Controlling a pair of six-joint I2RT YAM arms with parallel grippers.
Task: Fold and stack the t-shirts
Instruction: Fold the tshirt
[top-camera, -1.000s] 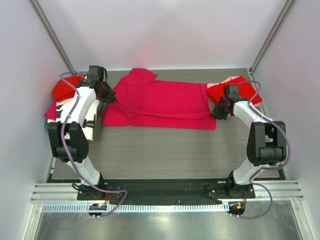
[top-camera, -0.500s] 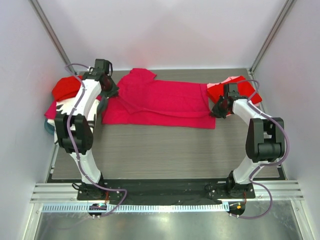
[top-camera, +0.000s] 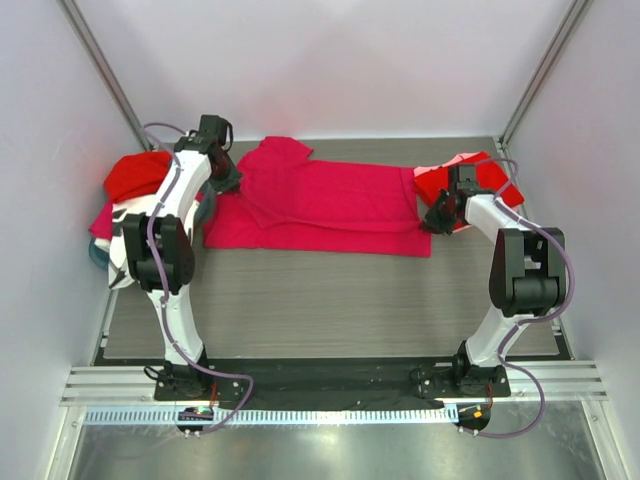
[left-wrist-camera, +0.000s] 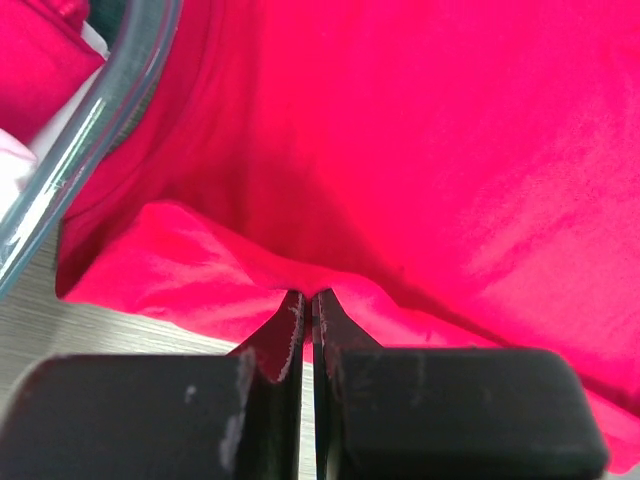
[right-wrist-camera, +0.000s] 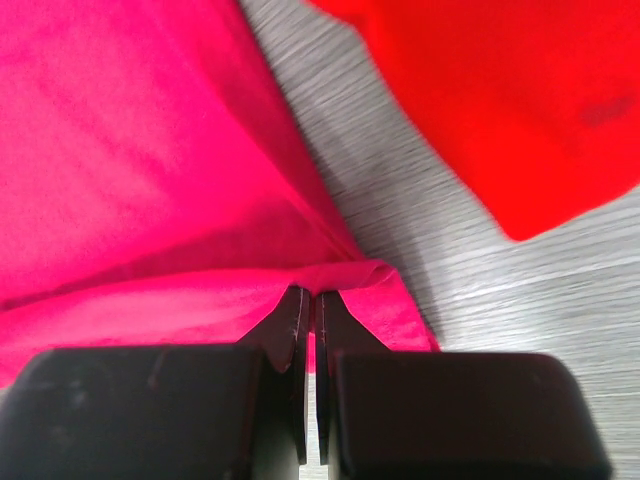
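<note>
A crimson t-shirt (top-camera: 320, 205) lies spread across the back of the table, partly folded lengthwise. My left gripper (top-camera: 222, 180) is shut on its left edge; the left wrist view shows the cloth (left-wrist-camera: 420, 150) pinched between the fingertips (left-wrist-camera: 308, 300). My right gripper (top-camera: 436, 218) is shut on the shirt's right edge; the right wrist view shows the fold (right-wrist-camera: 200, 230) pinched between its fingertips (right-wrist-camera: 308, 296). A brighter red shirt (top-camera: 480, 178) lies at the back right, also in the right wrist view (right-wrist-camera: 500, 90). Another red shirt (top-camera: 130, 180) lies bunched at the back left.
A clear-rimmed container (left-wrist-camera: 90, 130) sits at the left by the bunched red shirt, with a teal edge (top-camera: 95, 255) showing in the top view. Walls enclose the table on three sides. Grey wood-grain tabletop (top-camera: 330, 300) lies in front of the shirt.
My left gripper has moved toward the back and slightly right, carrying the shirt's left edge with it. My right gripper has barely moved, still holding the right edge.
</note>
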